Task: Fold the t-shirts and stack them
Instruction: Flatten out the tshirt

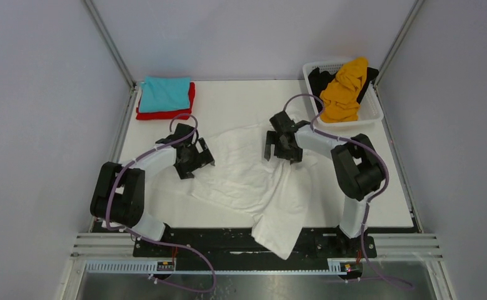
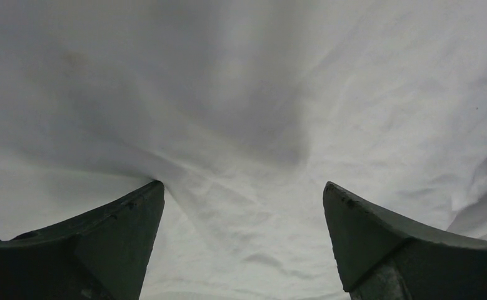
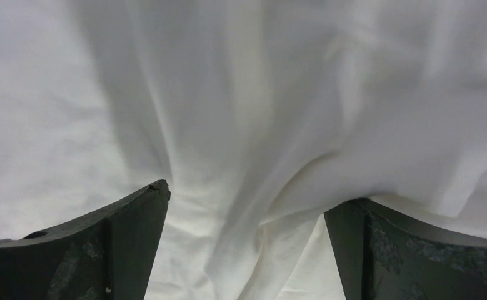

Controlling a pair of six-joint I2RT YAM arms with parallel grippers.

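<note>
On the tabletop [image 1: 228, 100] a crumpled white t-shirt [image 1: 247, 178] is spread | left tool [image 1: 198, 170] and right tool [image 1: 281, 156] are held wide over it, empty | step judged: straightening the shirt | next: edges must be pinched

A white lattice basket [image 1: 374, 110] sits at the far right corner of the white surface [image 1: 240, 100]. Grey panels [image 1: 247, 31] close in the back and sides. A black plate [image 1: 228, 247] runs along the near edge.

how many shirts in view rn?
5: white shirt spread mid-table; teal shirt on red shirt, far left; orange shirt and black shirt in the basket, far right. More may be hidden there.
</note>
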